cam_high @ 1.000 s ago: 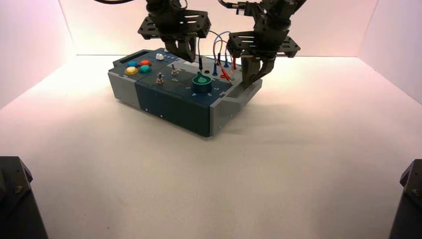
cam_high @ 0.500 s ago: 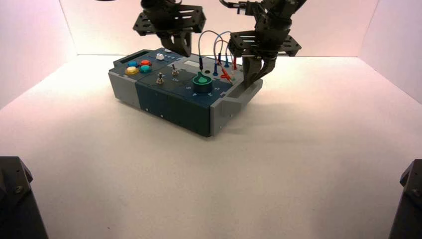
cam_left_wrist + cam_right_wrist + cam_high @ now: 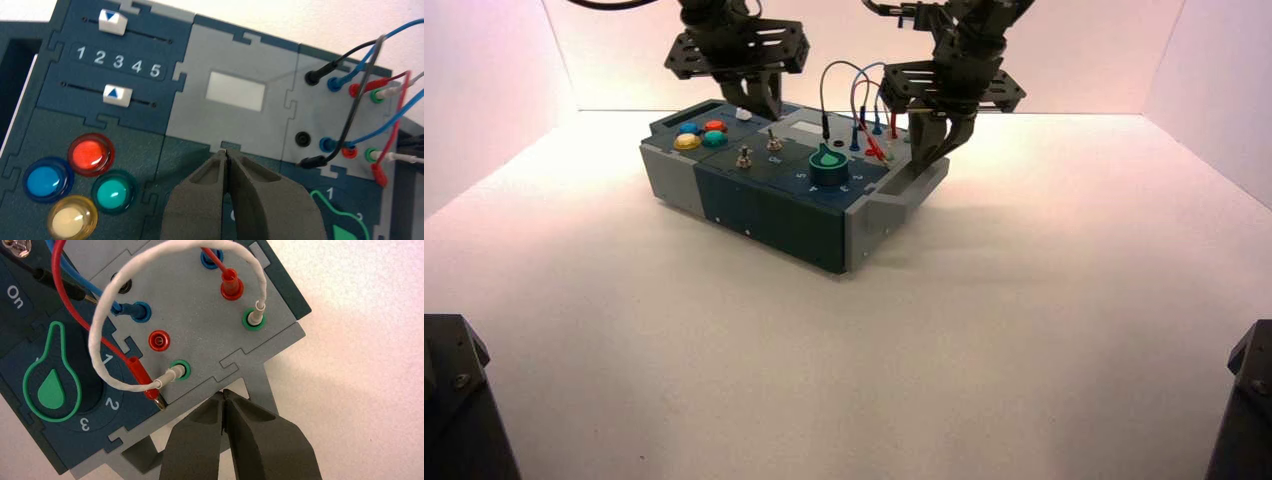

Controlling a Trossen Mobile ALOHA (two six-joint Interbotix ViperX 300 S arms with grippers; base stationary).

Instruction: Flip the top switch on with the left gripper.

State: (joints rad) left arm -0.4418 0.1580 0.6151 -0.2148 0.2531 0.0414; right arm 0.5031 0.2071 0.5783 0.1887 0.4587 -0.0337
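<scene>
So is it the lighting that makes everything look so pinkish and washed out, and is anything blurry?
High view: the tabletop glows bright, pinkish toward the sides, with a soft shadow right of the box; left wrist view: small glints on the yellow button, wires slightly soft; right wrist view: the white wire looks fairly crisp.

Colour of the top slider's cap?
White, with a blue triangle on it; best seen in the left wrist view.

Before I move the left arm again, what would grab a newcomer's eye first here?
Probably the four bright buttons, red, blue, green and yellow, clustered at the box's left end. Next, the looping wires at its right end, beside the green-marked knob.
</scene>
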